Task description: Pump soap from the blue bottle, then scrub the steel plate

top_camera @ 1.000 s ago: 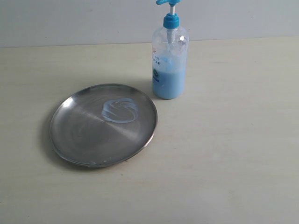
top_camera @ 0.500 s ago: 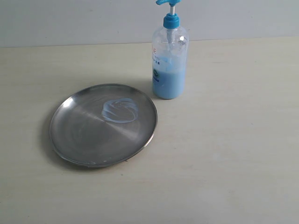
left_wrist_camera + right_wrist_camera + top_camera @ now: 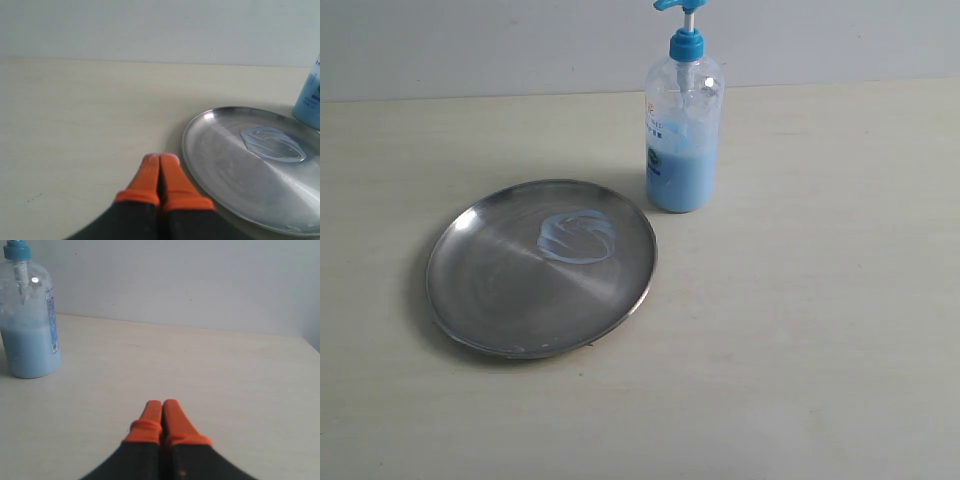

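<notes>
Nothing has moved since the earlier frames: the plate [image 3: 490,290], the bottle [image 3: 683,150] and the soap [image 3: 577,237] lie exactly as they did, and no arm enters the exterior view. The bottle stands upright on the table [image 3: 820,300] just behind the plate's far right rim, close to it though whether they touch cannot be told, with its pump head raised. The soap is a pale swirled smear on the plate's upper middle, not a fresh blob.

The left gripper [image 3: 160,159] has its orange tips pressed together with nothing between them, raised well above the table. The right gripper [image 3: 162,404] is likewise closed and empty, well apart from the bottle.

This stillness, with both arms drawn back and the soap already spread, suggests that pumping is done and the scrubbing is either finished or paused. No sponge or cloth is in view, so any further scrubbing would fall to the closed tips themselves.
</notes>
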`<action>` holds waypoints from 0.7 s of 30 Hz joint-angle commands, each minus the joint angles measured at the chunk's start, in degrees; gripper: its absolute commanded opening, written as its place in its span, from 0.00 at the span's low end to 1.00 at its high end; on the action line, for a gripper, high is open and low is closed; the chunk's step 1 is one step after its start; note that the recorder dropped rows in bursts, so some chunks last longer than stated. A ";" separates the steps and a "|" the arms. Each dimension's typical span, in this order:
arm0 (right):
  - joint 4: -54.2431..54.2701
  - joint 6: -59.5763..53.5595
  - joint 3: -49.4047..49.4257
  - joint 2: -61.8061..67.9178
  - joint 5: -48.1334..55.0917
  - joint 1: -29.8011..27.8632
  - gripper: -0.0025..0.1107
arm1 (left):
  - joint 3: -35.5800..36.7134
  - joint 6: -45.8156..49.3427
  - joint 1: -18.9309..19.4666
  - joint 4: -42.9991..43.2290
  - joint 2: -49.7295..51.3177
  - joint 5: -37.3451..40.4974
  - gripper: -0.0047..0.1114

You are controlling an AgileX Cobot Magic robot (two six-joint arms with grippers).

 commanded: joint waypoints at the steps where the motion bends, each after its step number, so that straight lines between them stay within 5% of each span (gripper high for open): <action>1: -0.43 -0.07 0.25 -0.42 -0.43 -0.22 0.02 | 0.19 -0.53 0.12 0.18 -0.25 -0.30 0.04; 21: -0.43 -0.07 0.25 -1.73 -0.33 -0.22 0.02 | 0.19 -0.53 0.12 -0.69 -0.25 -0.30 0.04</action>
